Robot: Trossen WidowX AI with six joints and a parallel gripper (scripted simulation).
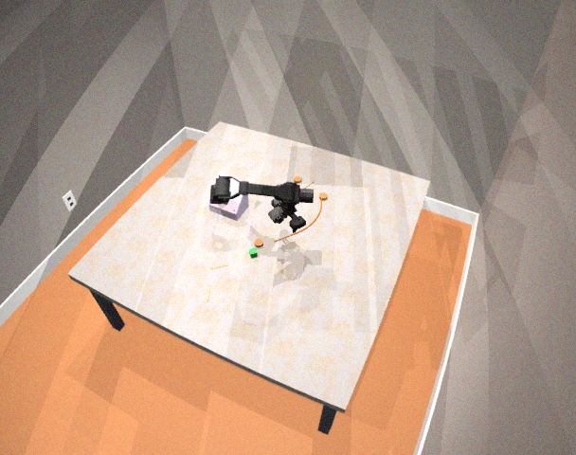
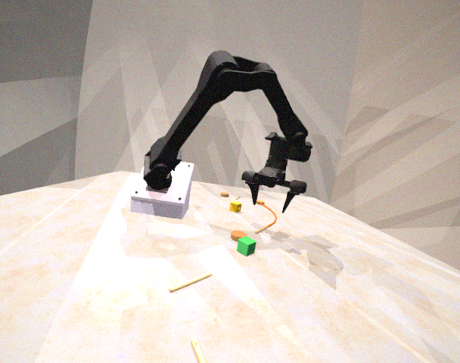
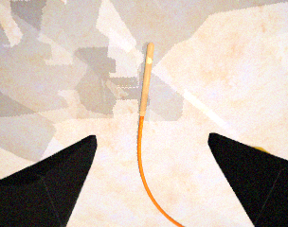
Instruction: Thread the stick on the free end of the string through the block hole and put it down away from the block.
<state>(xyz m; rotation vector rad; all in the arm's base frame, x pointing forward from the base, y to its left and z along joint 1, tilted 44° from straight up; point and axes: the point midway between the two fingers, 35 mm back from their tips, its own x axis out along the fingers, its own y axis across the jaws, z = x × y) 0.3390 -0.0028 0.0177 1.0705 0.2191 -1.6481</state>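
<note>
In the exterior view, nearest the camera, 2 loose sticks lie flat on the pale, blotchy table (image 2: 378,296): a short one (image 2: 198,350) at 6 o'clock by the lower edge, and a longer one (image 2: 190,282) just above it. Both are thin, round and light wood. Farther in sits a green cube (image 2: 246,246) with sharp edges, touching or almost touching a flat round disc (image 2: 238,235) of wood behind it.

Beyond them the stick (image 3: 146,78) on the string (image 2: 271,214) lies on the table. In the wrist view it points to 12 o'clock, and the orange string bends from its lower end toward 5 o'clock. Wide bare table lies around it on both sides.

The gripper (image 2: 271,201) hangs above the string with its 2 dark pointed fingers (image 2: 255,193) spread wide, holding nothing. The arm rises from a pale square base (image 2: 181,204) at 10 o'clock, bends at a high elbow and comes down steeply.

Behind stand the yellow block (image 2: 234,206) and a button (image 2: 224,193).
</note>
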